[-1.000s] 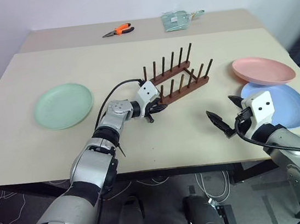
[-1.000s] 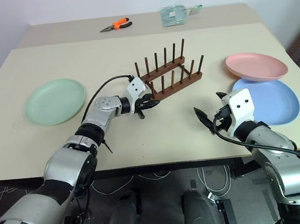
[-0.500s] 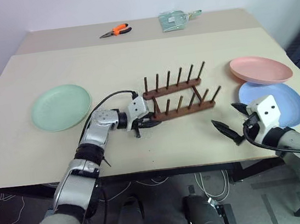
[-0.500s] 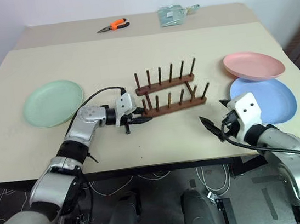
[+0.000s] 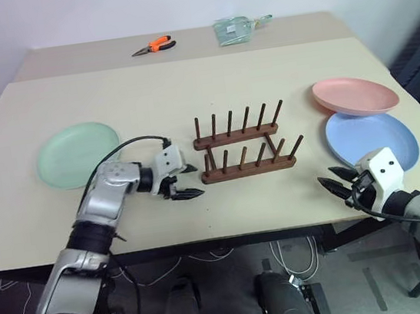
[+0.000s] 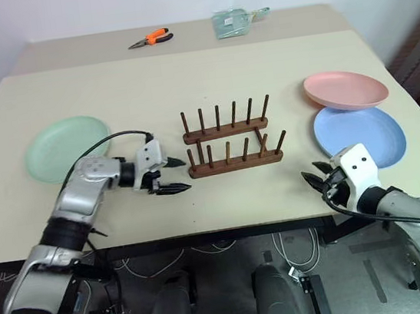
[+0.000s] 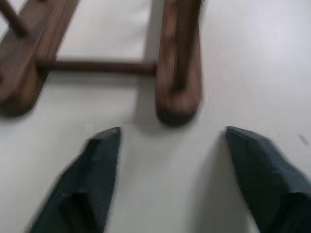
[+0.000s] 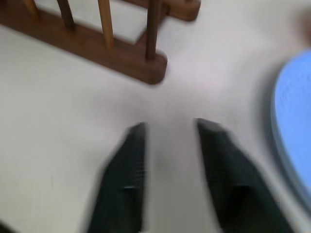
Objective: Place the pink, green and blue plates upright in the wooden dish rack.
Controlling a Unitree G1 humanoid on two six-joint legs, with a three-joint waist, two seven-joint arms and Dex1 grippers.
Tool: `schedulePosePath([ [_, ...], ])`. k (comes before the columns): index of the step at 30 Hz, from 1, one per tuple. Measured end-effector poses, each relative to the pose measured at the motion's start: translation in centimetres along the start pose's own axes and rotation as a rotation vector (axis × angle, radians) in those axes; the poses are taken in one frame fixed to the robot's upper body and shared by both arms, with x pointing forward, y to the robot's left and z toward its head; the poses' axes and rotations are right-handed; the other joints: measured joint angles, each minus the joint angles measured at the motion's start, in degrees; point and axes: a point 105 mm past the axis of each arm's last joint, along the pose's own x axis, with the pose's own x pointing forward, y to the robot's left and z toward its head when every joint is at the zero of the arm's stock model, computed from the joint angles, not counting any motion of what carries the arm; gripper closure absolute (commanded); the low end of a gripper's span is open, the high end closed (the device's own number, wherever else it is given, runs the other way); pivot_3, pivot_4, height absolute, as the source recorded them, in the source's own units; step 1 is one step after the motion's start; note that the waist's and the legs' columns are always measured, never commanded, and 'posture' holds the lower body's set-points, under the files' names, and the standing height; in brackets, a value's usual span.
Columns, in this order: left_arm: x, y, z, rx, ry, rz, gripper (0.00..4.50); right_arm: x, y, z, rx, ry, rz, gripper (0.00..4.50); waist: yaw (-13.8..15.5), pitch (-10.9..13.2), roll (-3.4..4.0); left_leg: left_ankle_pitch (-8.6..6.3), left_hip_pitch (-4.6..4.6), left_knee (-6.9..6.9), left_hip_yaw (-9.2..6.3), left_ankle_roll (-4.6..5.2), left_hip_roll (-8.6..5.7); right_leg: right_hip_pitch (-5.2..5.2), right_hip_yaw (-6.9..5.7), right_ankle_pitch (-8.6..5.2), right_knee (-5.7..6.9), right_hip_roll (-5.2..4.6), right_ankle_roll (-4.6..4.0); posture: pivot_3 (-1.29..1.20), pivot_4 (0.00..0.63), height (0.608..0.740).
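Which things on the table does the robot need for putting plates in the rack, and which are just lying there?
Needed:
pink plate
green plate
blue plate
wooden dish rack

Just lying there:
orange-handled pliers
greenish packet

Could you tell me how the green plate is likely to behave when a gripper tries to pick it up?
The green plate lies flat on the table, so its low rim may be hard to grip. It looks thin, probably light, and smooth, so it may slide.
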Motion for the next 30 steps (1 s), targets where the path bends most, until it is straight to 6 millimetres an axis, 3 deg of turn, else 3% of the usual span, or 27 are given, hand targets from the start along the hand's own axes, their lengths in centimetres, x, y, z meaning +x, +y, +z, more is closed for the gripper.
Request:
schedulePosePath([
  [3,-0.5,-1.2,-0.3,-0.049,-0.007,0.006,4.14,0.8,0.9,-0.5,-0.013,0.015,0.027,4.50,-0.2,0.0,0.03,0.00,0.05,0.03,0.00,0.00,-0.01,0.09,0.01,-0.01,-0.01,-0.01,-0.02,0.00,0.150,0.740],
  [5,0.3,-2.2,0.1,-0.067,-0.023,0.011,4.14,1.9,1.5,-0.4,-0.022,0.014,0.034,4.50,0.0,-0.1,0.03,-0.01,0.05,0.07,0.01,0.00,-0.04,0.13,0.02,-0.01,-0.05,-0.04,-0.02,0.00,0.150,0.740],
  [9,4.3,-3.9,2.0,-0.038,-0.088,0.046,4.14,4.4,1.8,-0.1,-0.058,0.018,-0.001,4.50,1.8,-0.1,0.01,-0.02,0.02,0.16,0.00,0.02,-0.08,0.18,0.02,0.00,-0.13,-0.06,-0.03,0.00,0.150,0.740],
  [15,7.8,-2.4,3.2,-0.102,-0.110,0.247,4.14,7.6,1.2,0.2,-0.074,0.021,-0.092,4.50,2.5,-0.4,-0.25,-0.04,0.52,0.22,0.00,0.00,-0.11,0.38,0.03,0.05,-0.17,-0.06,-0.10,0.00,0.150,0.740],
  [21,8.5,1.6,3.3,-0.131,-0.075,0.437,4.14,10.7,0.0,1.3,-0.090,-0.005,-0.162,4.50,1.3,-0.6,-0.36,-0.04,0.71,0.16,-0.01,0.00,-0.10,0.55,0.02,0.09,-0.16,-0.05,-0.14,0.00,0.150,0.740],
  [28,8.6,4.0,3.6,-0.132,-0.080,0.495,4.14,12.3,-1.4,2.1,-0.098,-0.021,-0.202,4.50,1.1,-0.6,-0.36,-0.03,0.70,0.04,0.00,0.01,-0.10,0.72,0.02,0.05,-0.14,-0.03,-0.06,0.00,0.150,0.740],
  [30,8.6,4.1,3.6,-0.129,-0.082,0.495,4.21,12.1,-1.5,2.1,-0.107,-0.021,-0.187,3.97,1.2,-0.6,-0.35,-0.03,0.69,0.02,0.00,0.01,-0.10,0.70,0.03,0.04,-0.14,-0.03,-0.04,0.00,0.150,0.740],
])
